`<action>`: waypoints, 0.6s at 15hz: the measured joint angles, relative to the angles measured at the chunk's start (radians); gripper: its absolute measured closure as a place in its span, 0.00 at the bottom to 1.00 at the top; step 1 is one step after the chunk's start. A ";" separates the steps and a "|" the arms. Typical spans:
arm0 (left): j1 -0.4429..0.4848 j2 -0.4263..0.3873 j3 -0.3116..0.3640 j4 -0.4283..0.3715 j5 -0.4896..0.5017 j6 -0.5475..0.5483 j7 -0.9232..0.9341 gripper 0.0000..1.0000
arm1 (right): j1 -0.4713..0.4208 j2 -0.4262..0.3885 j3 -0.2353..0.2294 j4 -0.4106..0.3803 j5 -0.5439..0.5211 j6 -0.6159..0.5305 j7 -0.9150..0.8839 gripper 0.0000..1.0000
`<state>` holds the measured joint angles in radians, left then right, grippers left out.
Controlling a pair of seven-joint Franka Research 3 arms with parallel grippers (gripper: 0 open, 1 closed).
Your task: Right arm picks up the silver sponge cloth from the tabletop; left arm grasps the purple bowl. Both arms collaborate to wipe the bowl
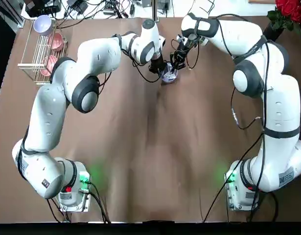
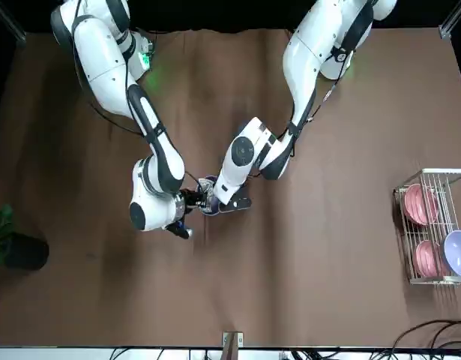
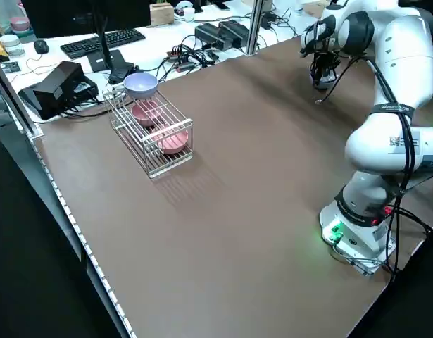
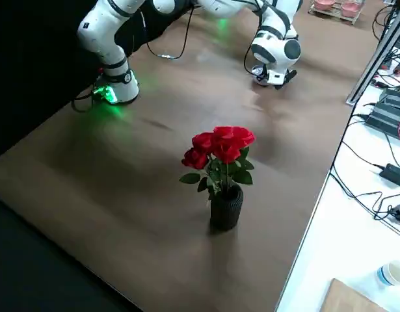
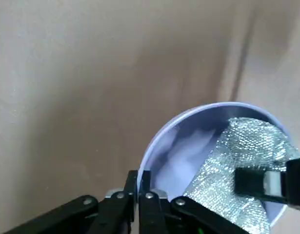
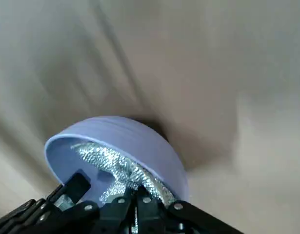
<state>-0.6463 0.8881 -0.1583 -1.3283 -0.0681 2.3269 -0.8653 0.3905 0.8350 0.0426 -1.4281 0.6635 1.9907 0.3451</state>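
Near edge: the bases of the left arm [image 1: 45, 117] and right arm [image 1: 282, 112] stand on the brown surface [image 1: 140, 186], both arms reaching inward to meet past its middle

Left tool: in the far middle part, narrow, its fingers pinching the rim of the purple bowl [image 6: 135, 139]

Right tool: just beside it, narrow on the silver sponge cloth [image 5: 228, 185], which it has partly inside the bowl

Purple bowl: between the two tools, tilted, the cloth against its inner wall; the wiping seems to be under way or about to begin

Wiping risk: the left tool grips one short stretch of rim, so a hard push by the cloth could swivel the bowl or slip it free

Cloth risk: held by a small pinch, it could drag loose on the glossy wall, and the two tools are close enough to knock

Far left: the wire rack [image 2: 440, 171] holds pink bowls [image 3: 175, 141] and a lavender bowl [image 3: 141, 84]

Far right: red roses [image 4: 227, 143] in a dark pot [image 4: 226, 208], well apart from the work

Hard to see: the left side view shows neither purple bowl nor cloth, the tools cover much of both from overhead, and whether the bowl touches the surface I cannot tell
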 joint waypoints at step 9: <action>0.000 0.003 0.002 0.003 0.000 0.003 0.000 0.95 | 0.002 0.005 -0.005 0.012 0.000 -0.017 0.000 0.97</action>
<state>-0.6463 0.8906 -0.1567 -1.3250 -0.0681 2.3302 -0.8656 0.3928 0.8397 0.0379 -1.4158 0.6633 1.9734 0.3448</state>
